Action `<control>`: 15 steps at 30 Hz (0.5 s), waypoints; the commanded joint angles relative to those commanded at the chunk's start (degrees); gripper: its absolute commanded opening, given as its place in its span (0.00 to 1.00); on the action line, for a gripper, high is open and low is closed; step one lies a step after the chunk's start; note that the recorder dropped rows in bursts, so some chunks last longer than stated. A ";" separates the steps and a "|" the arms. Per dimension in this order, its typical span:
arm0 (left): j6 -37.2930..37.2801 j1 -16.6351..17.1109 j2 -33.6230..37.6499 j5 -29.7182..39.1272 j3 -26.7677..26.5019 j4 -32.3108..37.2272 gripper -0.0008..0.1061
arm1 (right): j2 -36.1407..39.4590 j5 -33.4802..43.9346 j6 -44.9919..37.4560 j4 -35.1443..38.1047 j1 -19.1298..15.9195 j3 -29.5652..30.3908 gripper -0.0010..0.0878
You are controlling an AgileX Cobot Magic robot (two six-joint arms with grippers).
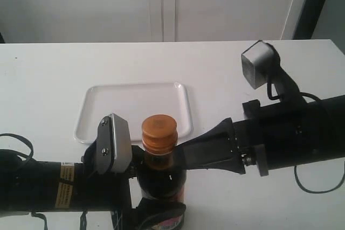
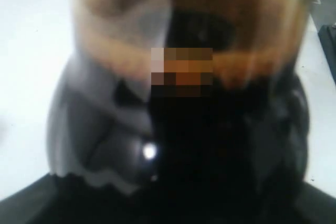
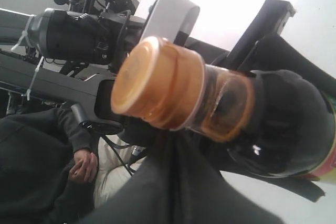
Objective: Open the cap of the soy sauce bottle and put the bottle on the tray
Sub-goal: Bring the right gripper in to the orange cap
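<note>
Your left gripper (image 1: 141, 200) pinches the soy sauce bottle (image 1: 161, 179) near the desk's front edge; right gripper's (image 1: 180, 157) state is unclear. The cap (image 1: 159, 131) remains closed, the tray (image 1: 135, 110) bare.

Your left wrist camera sits right up against the soy sauce bottle (image 2: 220, 145), whose dark, blurred glass fills most of the picture. Above the bottle's rounded shoulder you see an orange-brown translucent collar (image 2: 121, 51). A small bright glint sits on the glass below the collar. White table (image 2: 26, 51) shows beside the bottle.
</note>
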 joint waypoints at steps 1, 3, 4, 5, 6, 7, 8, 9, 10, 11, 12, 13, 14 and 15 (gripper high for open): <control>0.00 0.00 0.00 0.00 0.00 0.00 0.01 | 0.00 -0.51 0.00 0.00 0.22 0.00 0.01; 0.00 0.00 0.00 0.00 0.00 0.00 0.01 | 0.00 -1.27 0.00 0.38 0.70 0.00 0.01; 0.00 0.00 0.00 0.00 0.00 0.00 0.01 | 0.00 -1.27 0.00 0.77 0.92 0.00 0.01; -0.02 0.00 0.00 0.00 0.00 0.13 0.01 | 0.00 -1.16 0.00 1.31 0.92 0.00 0.01; -0.02 0.00 0.00 0.00 0.00 0.13 0.01 | 0.00 -0.58 0.00 1.72 0.92 0.00 0.01; -0.02 0.00 0.00 0.00 0.00 0.13 0.01 | 0.00 0.28 0.00 1.81 0.92 0.00 0.01; 0.11 0.00 0.00 0.00 0.00 0.13 0.01 | 0.00 1.18 0.00 1.81 0.92 0.00 0.01; 0.11 0.00 0.00 0.00 0.00 0.13 0.01 | 0.00 2.03 0.00 1.24 0.92 0.00 0.01; 0.11 0.00 0.00 0.00 0.00 0.13 0.01 | 0.00 2.71 0.00 0.87 0.92 0.10 0.01; 0.11 0.00 0.00 0.00 0.00 0.13 0.01 | 0.00 3.49 0.00 0.58 0.92 0.20 0.01; 0.11 0.00 0.00 0.00 0.00 0.13 0.01 | 0.00 3.75 0.14 0.09 0.92 0.20 0.01; 0.11 0.00 0.00 0.00 0.00 0.13 0.01 | 0.00 3.75 0.28 -0.04 0.92 0.20 0.01; 0.11 0.00 0.00 0.00 0.00 0.13 0.01 | 0.00 3.75 0.43 -0.31 0.92 0.20 0.01; 0.11 0.00 0.00 0.00 0.00 0.13 0.01 | 0.00 3.75 0.43 -0.42 0.92 0.20 0.01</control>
